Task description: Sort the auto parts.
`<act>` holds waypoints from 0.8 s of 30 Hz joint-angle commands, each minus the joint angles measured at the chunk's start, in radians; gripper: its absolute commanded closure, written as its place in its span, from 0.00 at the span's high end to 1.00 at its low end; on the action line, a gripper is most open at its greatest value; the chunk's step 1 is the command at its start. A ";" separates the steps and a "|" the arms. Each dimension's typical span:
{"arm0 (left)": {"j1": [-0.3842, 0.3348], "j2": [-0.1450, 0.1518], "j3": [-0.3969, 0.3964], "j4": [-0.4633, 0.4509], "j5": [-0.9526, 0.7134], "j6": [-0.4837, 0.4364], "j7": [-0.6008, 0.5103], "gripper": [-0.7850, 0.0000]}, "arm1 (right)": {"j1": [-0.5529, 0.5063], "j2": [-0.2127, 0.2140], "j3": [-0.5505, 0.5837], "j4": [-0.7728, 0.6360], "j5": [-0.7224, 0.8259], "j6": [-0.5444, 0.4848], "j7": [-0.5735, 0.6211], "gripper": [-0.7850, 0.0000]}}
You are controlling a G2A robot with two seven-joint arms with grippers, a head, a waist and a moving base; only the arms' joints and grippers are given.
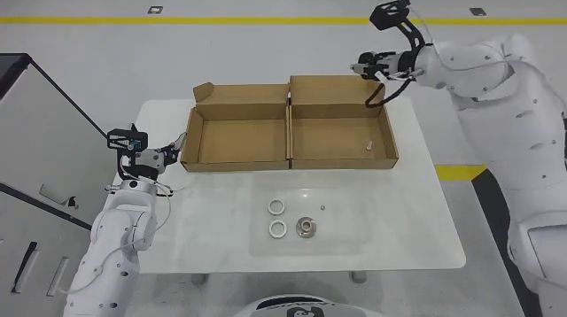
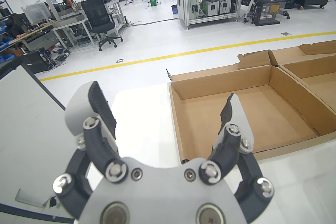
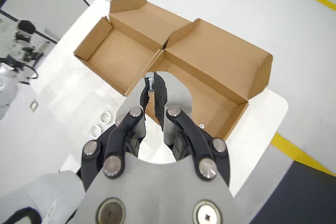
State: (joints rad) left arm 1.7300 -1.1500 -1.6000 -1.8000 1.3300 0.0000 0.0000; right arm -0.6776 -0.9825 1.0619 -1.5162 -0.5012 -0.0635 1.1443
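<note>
Pinching a small silver threaded bolt (image 3: 149, 79) in the right gripper (image 3: 154, 87), raised by the far side of the right-hand open brown cardboard box (image 1: 328, 140). Inside it, near the right wall, another small silver bolt (image 1: 368, 147). Touching it leftward, a matching left cardboard box (image 1: 237, 140). Holding the left gripper (image 2: 164, 100) spread wide just beside that box's outer wall. In front of both boxes on the white table (image 1: 407, 228): a white ring (image 1: 277, 205), a second white ring (image 1: 277, 228), a round metal flanged part (image 1: 306, 226), a tiny nut (image 1: 323, 204).

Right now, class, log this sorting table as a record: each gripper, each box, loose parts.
left gripper: open, beside the left box
right gripper: shut on a bolt, raised above the boxes
left box: no parts seen
right box: one small part inside
table: two white rings, a metal flanged part
</note>
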 commanded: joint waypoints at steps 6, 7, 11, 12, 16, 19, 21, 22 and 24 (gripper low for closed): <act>0.000 0.000 0.000 0.000 0.000 0.000 0.000 1.00 | 0.047 -0.032 -0.134 0.116 -0.100 0.014 -0.032 0.00; 0.000 0.000 0.000 0.000 0.000 0.000 0.000 1.00 | 0.053 -0.037 -0.150 0.131 -0.109 0.016 -0.035 0.00; 0.000 0.000 0.000 0.000 0.000 0.000 0.000 1.00 | 0.065 -0.056 -0.212 0.204 -0.152 0.021 -0.040 0.00; 0.000 0.000 0.000 0.000 0.000 0.000 0.000 1.00 | 0.068 -0.062 -0.230 0.225 -0.162 0.019 -0.040 0.00; 0.000 0.000 0.000 0.000 0.000 0.000 0.000 1.00 | 0.066 -0.079 -0.271 0.287 -0.173 0.020 -0.041 0.00; 0.000 0.000 0.000 0.000 0.000 0.000 0.000 1.00 | 0.062 -0.091 -0.299 0.332 -0.175 0.017 -0.037 0.00; 0.000 0.000 0.000 0.000 0.000 0.000 0.000 1.00 | 0.058 -0.099 -0.317 0.361 -0.179 0.016 -0.034 0.00; 0.000 0.000 0.000 0.000 0.000 0.000 0.000 1.00 | 0.058 -0.103 -0.325 0.373 -0.182 0.014 -0.032 0.00; 0.000 0.000 0.000 0.000 0.000 0.000 0.000 1.00 | 0.057 -0.111 -0.341 0.393 -0.187 0.012 -0.032 0.00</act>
State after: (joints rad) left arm 1.7300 -1.1500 -1.6000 -1.8000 1.3300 0.0000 0.0000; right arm -0.6202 -1.0903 0.7261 -1.1302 -0.6887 -0.0514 1.1119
